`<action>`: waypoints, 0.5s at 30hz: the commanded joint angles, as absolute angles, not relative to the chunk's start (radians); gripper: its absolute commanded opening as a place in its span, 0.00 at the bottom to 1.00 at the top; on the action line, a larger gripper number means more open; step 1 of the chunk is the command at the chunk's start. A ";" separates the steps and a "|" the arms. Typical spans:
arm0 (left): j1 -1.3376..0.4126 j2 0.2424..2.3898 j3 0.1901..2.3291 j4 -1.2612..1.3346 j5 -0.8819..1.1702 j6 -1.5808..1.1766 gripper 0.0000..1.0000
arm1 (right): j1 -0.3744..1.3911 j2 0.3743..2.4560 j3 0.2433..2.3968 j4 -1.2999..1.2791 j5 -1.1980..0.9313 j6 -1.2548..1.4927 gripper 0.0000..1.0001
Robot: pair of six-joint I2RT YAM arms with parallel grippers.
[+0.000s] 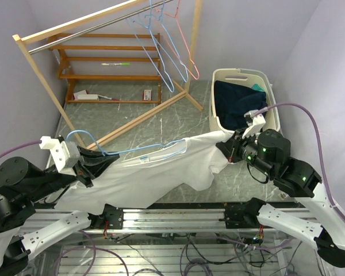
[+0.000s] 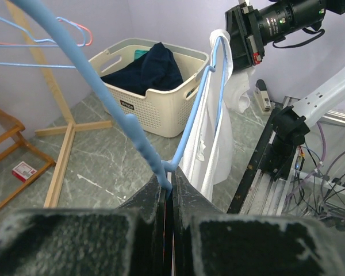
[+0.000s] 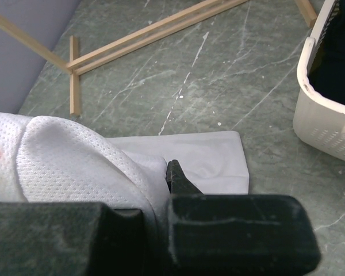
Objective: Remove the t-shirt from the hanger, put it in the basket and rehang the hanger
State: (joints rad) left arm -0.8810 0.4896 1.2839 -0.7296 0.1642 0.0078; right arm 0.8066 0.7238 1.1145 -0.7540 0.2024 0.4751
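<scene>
Left claw (image 2: 168, 187): clamped shut on the blue hanger (image 2: 200, 109), at the bend under the hook. Right claw (image 3: 161, 178): shut on a small fold of the white t-shirt (image 1: 155, 175), sleeve end.

The shirt is strung between the two arms over the near table edge, with its hem sagging toward the rail (image 1: 172, 214). In the left wrist view the cloth is looped over the hanger's far shoulder, so it looks not off yet.

Risks:
- A straight pull apart could snag the neck on the wire end. The shirt would stretch, or the thin wire would twist out of the left jaws.
- The right grip is shallow, so the mesh could slip free.
- The hem could catch on the rail.
- The basket (image 1: 241, 73) is just behind the right arm, and a wide swing could clip it.
- The rack (image 1: 75, 26) is well apart and no concern.
</scene>
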 commanded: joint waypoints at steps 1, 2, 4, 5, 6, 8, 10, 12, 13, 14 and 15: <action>-0.884 0.430 1.362 -0.751 0.099 0.000 0.07 | 0.790 0.739 1.098 -0.868 0.394 0.488 0.00; -0.885 0.426 1.367 -0.759 0.095 -0.001 0.07 | 0.791 0.738 1.092 -0.867 0.397 0.489 0.00; -0.885 0.415 1.368 -0.773 0.085 -0.002 0.07 | 0.791 0.732 1.079 -0.850 0.383 0.484 0.00; -0.884 0.408 1.368 -0.779 0.079 -0.002 0.07 | 0.790 0.734 1.075 -0.848 0.380 0.485 0.00; -0.884 0.402 1.363 -0.780 0.073 -0.004 0.07 | 0.791 0.738 1.075 -0.850 0.372 0.484 0.00; -0.885 0.392 1.348 -0.769 0.072 -0.010 0.07 | 0.790 0.737 1.067 -0.810 0.292 0.449 0.00; -0.884 0.401 1.334 -0.761 0.083 -0.013 0.07 | 0.791 0.719 1.048 -0.720 0.087 0.373 0.05; -0.885 0.423 1.314 -0.751 0.097 -0.014 0.07 | 0.790 0.705 1.058 -0.654 -0.152 0.312 0.24; -0.885 0.438 1.300 -0.744 0.107 -0.014 0.07 | 0.790 0.705 1.075 -0.638 -0.260 0.292 0.31; -0.885 0.452 1.280 -0.736 0.118 -0.013 0.07 | 0.790 0.708 1.101 -0.628 -0.366 0.271 0.36; -0.885 0.477 1.263 -0.718 0.132 -0.011 0.07 | 0.791 0.711 1.127 -0.622 -0.428 0.250 0.39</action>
State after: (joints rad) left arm -0.8810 0.4324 1.3010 -0.7715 0.1123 -0.0048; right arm 0.7979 0.7242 1.0622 -0.6952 -0.0784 0.3874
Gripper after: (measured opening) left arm 0.103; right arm 0.336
